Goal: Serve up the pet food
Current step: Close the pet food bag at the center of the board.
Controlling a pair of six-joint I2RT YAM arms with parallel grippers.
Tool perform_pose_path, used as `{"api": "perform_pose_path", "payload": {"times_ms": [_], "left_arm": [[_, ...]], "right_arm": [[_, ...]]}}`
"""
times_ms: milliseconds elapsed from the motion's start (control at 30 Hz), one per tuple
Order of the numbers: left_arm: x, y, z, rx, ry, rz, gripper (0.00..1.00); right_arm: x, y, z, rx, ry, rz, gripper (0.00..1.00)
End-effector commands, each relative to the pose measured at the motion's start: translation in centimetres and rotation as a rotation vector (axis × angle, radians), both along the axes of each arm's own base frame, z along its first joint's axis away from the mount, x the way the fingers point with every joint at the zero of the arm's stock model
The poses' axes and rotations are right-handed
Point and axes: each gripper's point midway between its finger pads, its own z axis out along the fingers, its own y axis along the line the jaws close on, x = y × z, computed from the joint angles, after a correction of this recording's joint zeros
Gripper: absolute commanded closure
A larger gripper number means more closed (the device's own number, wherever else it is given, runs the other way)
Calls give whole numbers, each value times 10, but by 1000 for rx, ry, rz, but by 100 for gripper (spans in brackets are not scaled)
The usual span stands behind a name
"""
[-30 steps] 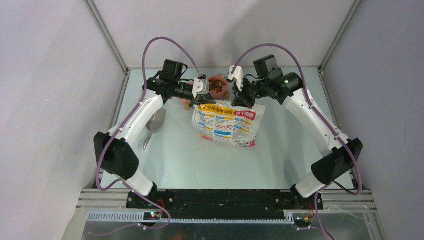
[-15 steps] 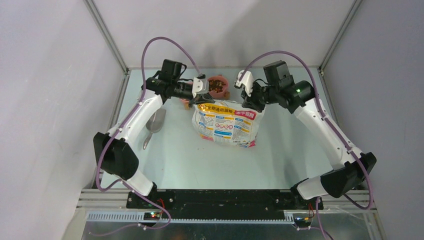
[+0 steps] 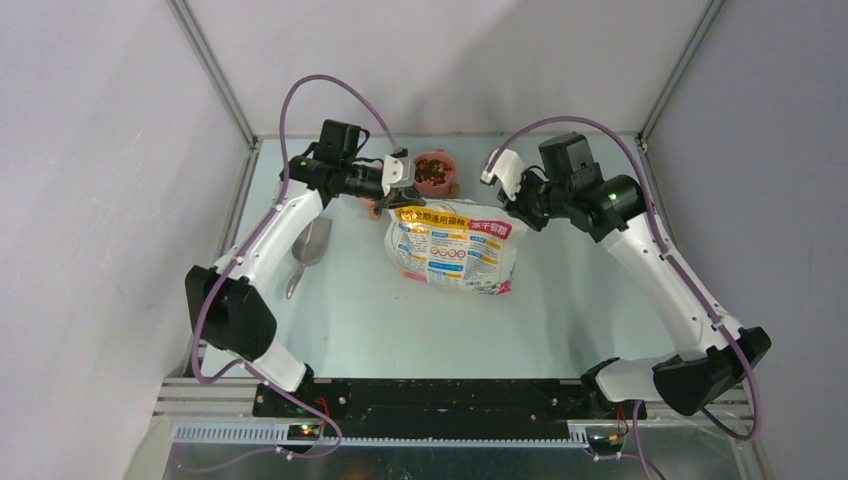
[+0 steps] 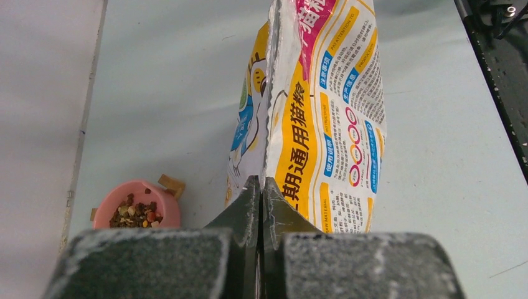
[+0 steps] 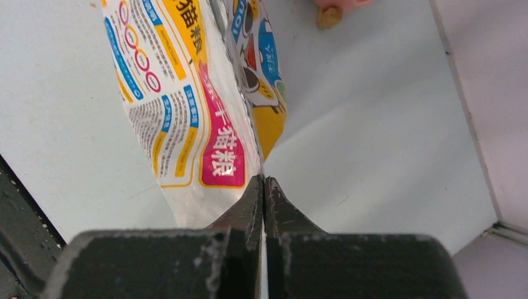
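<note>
Bag [image 3: 455,248] glossy plastic, scoop [image 3: 312,245] dull metal, pet food [image 4: 134,213] dry & matt

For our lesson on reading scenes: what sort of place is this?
Likely a robot test cell in a lab: plain grey walls on a metal frame enclose a table, with left arm and right arm bolted at its near edge.

Pet food [image 3: 433,171]: dry kibble, tiny pellets, mostly brown and reddish-brown, with a few pale and yellowish bits mixed in. It sits as a loose heap in a pink bowl [image 3: 450,160], filling it to below rim level with a bumpy top. The bowl is upright at the far centre of the counter [image 3: 360,300]. It stands just beyond the top edge of the printed bag [image 3: 455,250], apart from it and slightly left of the bag's middle. Single pieces are too small to separate from above; the left wrist view shows the colours best.
</note>
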Motion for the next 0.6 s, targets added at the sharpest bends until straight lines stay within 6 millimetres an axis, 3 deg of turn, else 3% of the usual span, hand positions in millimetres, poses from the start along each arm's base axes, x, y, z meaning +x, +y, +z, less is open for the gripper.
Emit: {"api": "perform_pose_path", "payload": {"times_ms": [0,400,500,567], "left_arm": [[40,75,-25,191,-21,275,100],[26,63,-10,153,-12,213,100],[21,58,-8,147,-14,191,100],[19,55,-6,141,-12,182,100]], "right_arm": [[-34,-123,-26,-412,80,-312,100],[-28,-160,7,-447,-109,-455,100],[-22,-159,23,-406,-163,-487,100],[-20,-144,36,-317,-185,-461,100]]}}
